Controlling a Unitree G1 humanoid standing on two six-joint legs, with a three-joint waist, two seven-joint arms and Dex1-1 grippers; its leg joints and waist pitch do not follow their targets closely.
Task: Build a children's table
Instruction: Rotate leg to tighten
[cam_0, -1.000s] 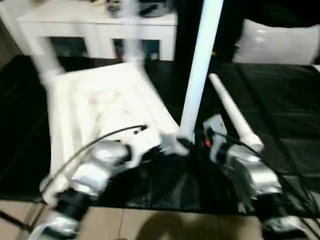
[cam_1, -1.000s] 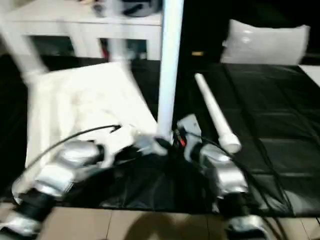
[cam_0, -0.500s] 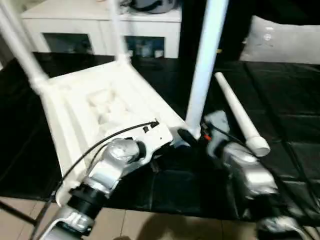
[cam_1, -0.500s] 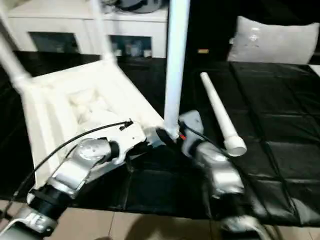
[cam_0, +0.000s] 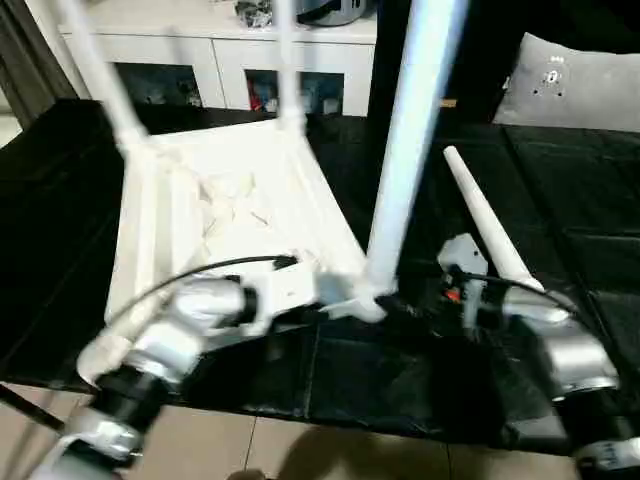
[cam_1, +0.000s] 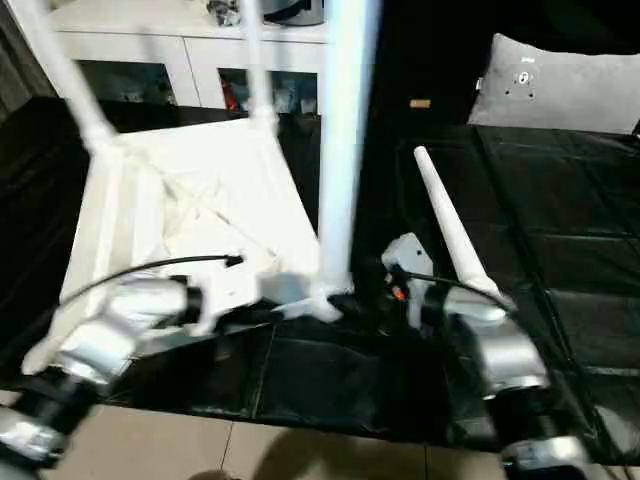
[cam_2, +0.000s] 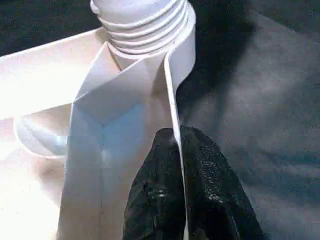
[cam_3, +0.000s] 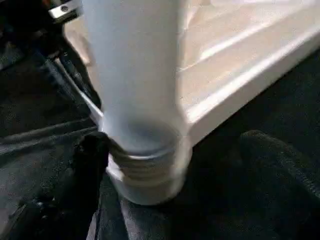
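The children's table (cam_0: 215, 205) lies upside down on the black-covered bench (cam_0: 560, 230), filling the centre left of the head views with its ribbed underside facing up. Three white legs rise from corner sockets: two at the upper left of the frame and one tall leg (cam_0: 405, 150) at centre, its threaded base sitting in the nearest corner socket (cam_2: 145, 20). A fourth leg (cam_0: 490, 235) lies loose on the bench, right of centre, slanting from upper left to lower right. The left gripper (cam_2: 180, 155) reaches in from the lower left, its fingers clenched on the thin rim of the tabletop just beside that socket. The right gripper (cam_0: 462, 285) sits at lower right, near the upright leg's base; its fingers (cam_3: 87, 165) stand released on either side of the leg without gripping it. A white cabinet (cam_0: 230, 60) with glass doors stands along the top of the frame, a grey cushion (cam_0: 575, 85) at upper right.
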